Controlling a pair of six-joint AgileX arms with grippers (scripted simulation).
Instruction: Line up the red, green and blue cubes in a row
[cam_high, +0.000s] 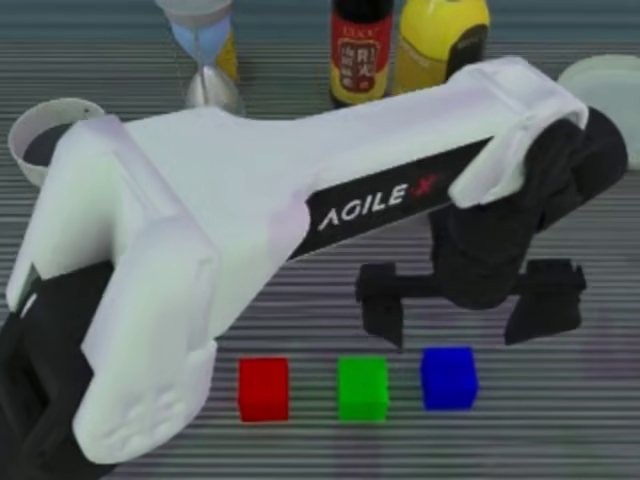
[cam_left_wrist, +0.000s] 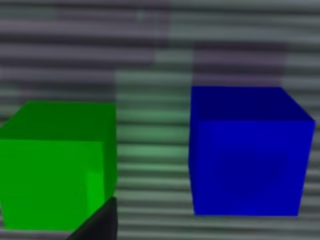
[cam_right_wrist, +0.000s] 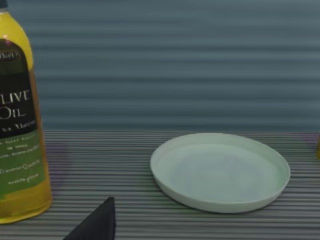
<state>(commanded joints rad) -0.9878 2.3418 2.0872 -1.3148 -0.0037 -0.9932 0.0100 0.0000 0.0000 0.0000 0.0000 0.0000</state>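
**A:** Where's your left end effector (cam_high: 470, 300)?

**B:** It hangs just behind the blue cube (cam_high: 448, 377), toward the back of the surface (cam_high: 560, 420). Its fingers stand wide apart, gripping nothing, and the blue cube sits near the gap between them, a little toward you. The green cube (cam_high: 362, 387) lies just left of it, and the red cube (cam_high: 263, 388) further left, near the white arm link. All three rest apart from each other in a roughly level row, so you can judge the line-up as looking complete.

**A:** If you had to nudge one?

**B:** Treat them as light, rigid and glossy, so likely slick. Close squarely on two opposite flat faces at mid-height, never on the corners, or the cube may twist out.

**A:** And your right end effector?

**B:** You can't tell its state. Its wrist camera only looks across at a pale plate (cam_right_wrist: 220, 172) and an olive oil bottle (cam_right_wrist: 17, 125), well away from the cubes.
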